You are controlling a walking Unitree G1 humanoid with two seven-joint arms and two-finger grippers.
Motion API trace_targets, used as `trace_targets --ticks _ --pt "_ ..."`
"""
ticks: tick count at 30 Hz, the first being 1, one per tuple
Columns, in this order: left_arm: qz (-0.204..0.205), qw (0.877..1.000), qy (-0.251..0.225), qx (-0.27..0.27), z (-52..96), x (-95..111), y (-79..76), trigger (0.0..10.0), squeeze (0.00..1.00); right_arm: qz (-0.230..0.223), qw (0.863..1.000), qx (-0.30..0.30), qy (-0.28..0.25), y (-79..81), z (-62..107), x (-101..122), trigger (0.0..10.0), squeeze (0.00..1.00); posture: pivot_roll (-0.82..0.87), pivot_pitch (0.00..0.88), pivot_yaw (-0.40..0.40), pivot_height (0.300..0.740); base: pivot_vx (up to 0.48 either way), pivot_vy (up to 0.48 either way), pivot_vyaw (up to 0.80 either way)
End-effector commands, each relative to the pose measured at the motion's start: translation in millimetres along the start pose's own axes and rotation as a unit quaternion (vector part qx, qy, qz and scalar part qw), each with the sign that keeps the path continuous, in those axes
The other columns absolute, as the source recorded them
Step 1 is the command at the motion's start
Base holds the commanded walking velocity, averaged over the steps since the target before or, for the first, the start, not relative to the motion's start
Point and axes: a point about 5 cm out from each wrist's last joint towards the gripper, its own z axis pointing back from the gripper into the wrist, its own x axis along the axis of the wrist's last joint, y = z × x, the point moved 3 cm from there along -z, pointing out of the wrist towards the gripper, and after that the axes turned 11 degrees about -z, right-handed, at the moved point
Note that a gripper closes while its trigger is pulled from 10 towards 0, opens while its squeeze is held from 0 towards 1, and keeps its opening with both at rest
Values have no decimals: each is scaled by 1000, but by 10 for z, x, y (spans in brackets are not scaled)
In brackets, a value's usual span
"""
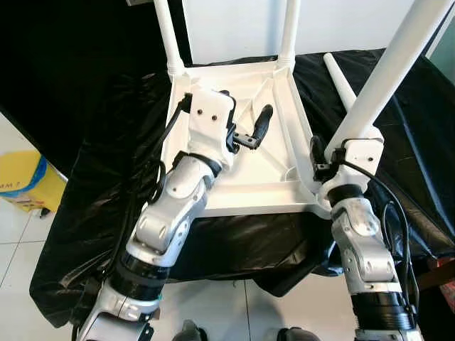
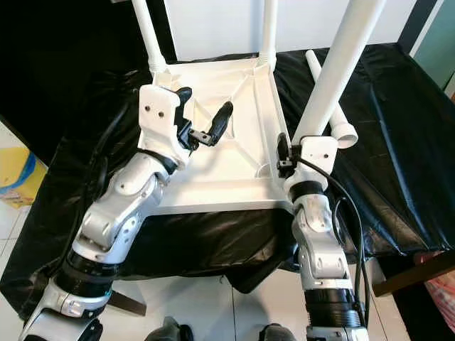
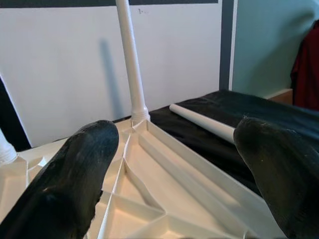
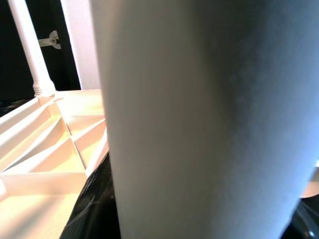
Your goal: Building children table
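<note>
At nine o'clock in the head view a yellow bag (image 1: 25, 183) sits on the pale tiled floor (image 1: 14, 234), beside the black cloth (image 1: 92, 234) that covers the work surface.

At the centre lies the white tabletop (image 1: 242, 188), upside down with its ribbed underside facing up. Two legs already stand in its far corners: one at eleven o'clock (image 1: 166, 32) and one at twelve o'clock (image 1: 288, 32).

The left gripper (image 1: 250, 126) hovers over the ribbed underside at the middle of the tabletop, pointing toward two o'clock. Its two black fingers (image 3: 75, 184) are spread wide apart with nothing between them.

Toward one o'clock a loose leg (image 1: 341, 84) lies flat on the cloth, just beyond the tabletop's right edge.

At three o'clock the right gripper (image 1: 321, 162) is at the near right corner of the tabletop, closed around the base of a thick white leg (image 1: 394, 64) that rises steeply toward two o'clock. In the right wrist view this leg (image 4: 209, 119) stands directly in front of the camera, and the fingers themselves are barely visible behind it.
</note>
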Motion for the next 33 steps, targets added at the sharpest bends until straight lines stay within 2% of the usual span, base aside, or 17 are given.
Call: trace_targets --ticks 1,3,5,6,9,16,18,26,33 --pt "-18 995 -16 -95 81 -41 -184 10000 0 -7 1000 12 -14 6 43 50 10000 0 -77 123 45 740 0 0 0" --pt "-19 993 -13 -112 139 -94 -235 10000 0 -5 1000 16 -16 -5 68 56 10000 0 -77 125 46 740 0 0 0" --pt "-24 988 -10 -151 251 -182 -361 10000 0 0 1000 22 -18 -22 103 68 10000 0 -77 128 46 740 0 0 0" --pt "-24 988 -10 -151 251 -182 -361 10000 0 0 1000 22 -18 -22 103 68 10000 0 -77 128 46 740 0 0 0" --pt "-8 981 -7 -195 357 -236 -497 10000 0 3 999 26 -18 -50 136 68 10000 0 -79 132 43 740 0 0 0" --pt "-16 971 -8 -240 461 -268 -603 10000 0 9 999 30 -9 -102 173 35 10000 0 -80 135 41 740 0 0 0" --pt "-8 963 -11 -270 523 -268 -657 10000 0 11 999 31 -5 -121 180 10 10000 0 -79 136 41 740 0 0 0" --pt "7 951 -12 -308 602 -245 -721 10000 0 13 999 34 8 -139 178 -70 10000 0 -72 137 39 740 0 0 0" --pt "18 949 -1 -315 622 -275 -711 10000 0 19 999 34 19 -162 219 -127 10000 0 -71 139 37 740 0 0 0"
